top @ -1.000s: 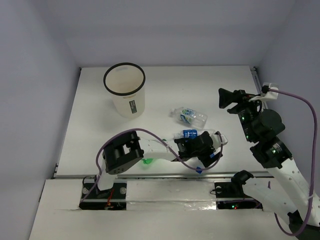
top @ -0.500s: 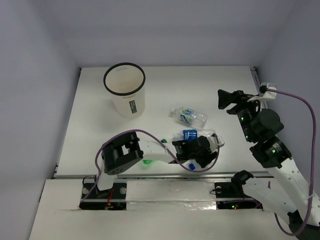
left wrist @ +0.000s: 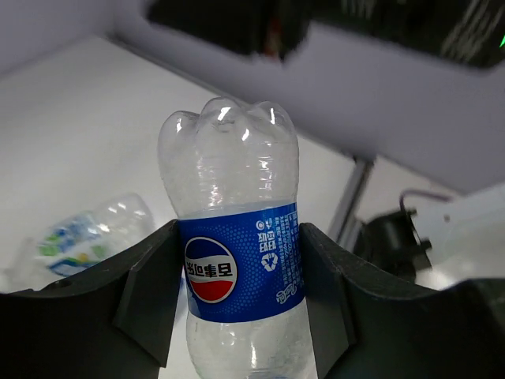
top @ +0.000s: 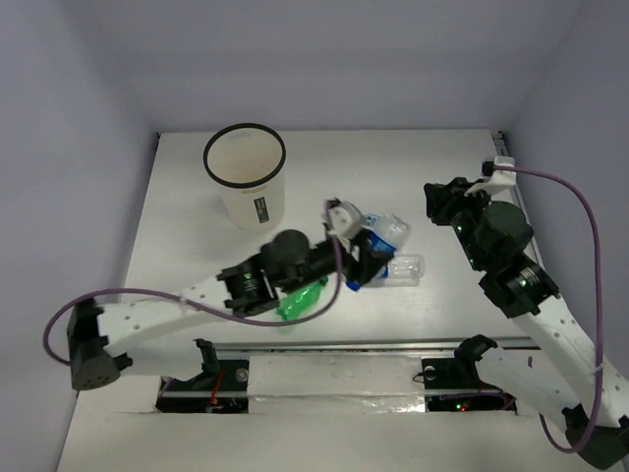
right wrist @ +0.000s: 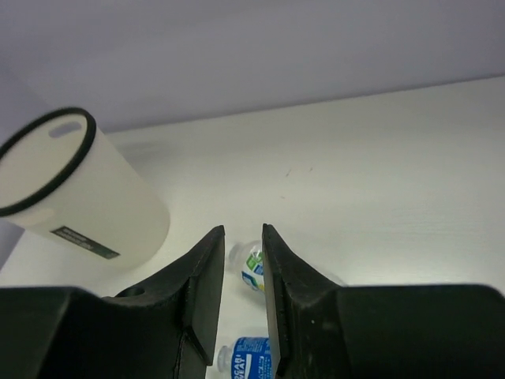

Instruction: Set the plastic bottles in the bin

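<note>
My left gripper [left wrist: 238,237] is shut on a clear plastic bottle [left wrist: 237,197] with a blue label, held off the table. From above, the left gripper [top: 359,251] hangs over the table's middle, right of the bin [top: 245,177], a white bucket with a black rim. A green bottle [top: 300,300] lies under the left arm. A clear bottle [top: 401,268] lies just right of the gripper. A bottle with a green-white label [right wrist: 252,264] and a blue-labelled one [right wrist: 248,355] lie below my right gripper [right wrist: 244,229]. Its jaws stand a narrow slit apart with nothing between them.
The right arm [top: 506,265] reaches in from the right side, its gripper [top: 432,192] high above the table. The table's front edge [top: 393,344] runs just behind the arm bases. Walls close the table on the left, back and right.
My left arm has lifted the blue-labelled bottle from near the front edge and swung back and left toward the bin. The right gripper's jaws have narrowed and it has shifted slightly left.
</note>
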Controlling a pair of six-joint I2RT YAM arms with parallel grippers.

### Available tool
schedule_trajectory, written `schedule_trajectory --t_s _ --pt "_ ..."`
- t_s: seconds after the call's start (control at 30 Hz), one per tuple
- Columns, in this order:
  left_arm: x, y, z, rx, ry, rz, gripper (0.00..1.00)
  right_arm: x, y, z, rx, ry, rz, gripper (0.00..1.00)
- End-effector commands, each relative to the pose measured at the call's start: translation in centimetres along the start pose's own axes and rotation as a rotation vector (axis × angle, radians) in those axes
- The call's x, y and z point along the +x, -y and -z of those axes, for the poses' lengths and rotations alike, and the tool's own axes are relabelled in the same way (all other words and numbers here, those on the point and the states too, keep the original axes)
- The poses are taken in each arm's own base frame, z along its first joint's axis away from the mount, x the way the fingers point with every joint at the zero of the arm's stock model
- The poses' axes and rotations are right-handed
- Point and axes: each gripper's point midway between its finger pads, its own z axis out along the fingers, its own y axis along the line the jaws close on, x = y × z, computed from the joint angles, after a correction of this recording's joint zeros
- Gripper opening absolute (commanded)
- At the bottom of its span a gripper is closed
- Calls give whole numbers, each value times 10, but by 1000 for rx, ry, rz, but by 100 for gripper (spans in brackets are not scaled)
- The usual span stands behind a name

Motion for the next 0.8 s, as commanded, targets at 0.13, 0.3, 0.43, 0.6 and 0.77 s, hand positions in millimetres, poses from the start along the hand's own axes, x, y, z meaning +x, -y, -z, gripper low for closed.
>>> schedule_trajectory --t_s 0.13,0.3,0.43,0.6,0.77 --pt "-97 -107 86 -343 362 138 25 62 -5 -37 -39 -213 123 34" --pt "-139 -155 125 -487 506 180 23 136 -13 -65 -138 -493 228 68" --pt "-165 -185 140 -597 593 214 23 177 -10 -86 -162 -648 328 90" --pt "-187 -213 146 -619 673 267 23 213 2 -107 -159 -807 455 97" --pt "-208 -252 156 -679 711 270 23 254 17 -114 -138 -972 524 98"
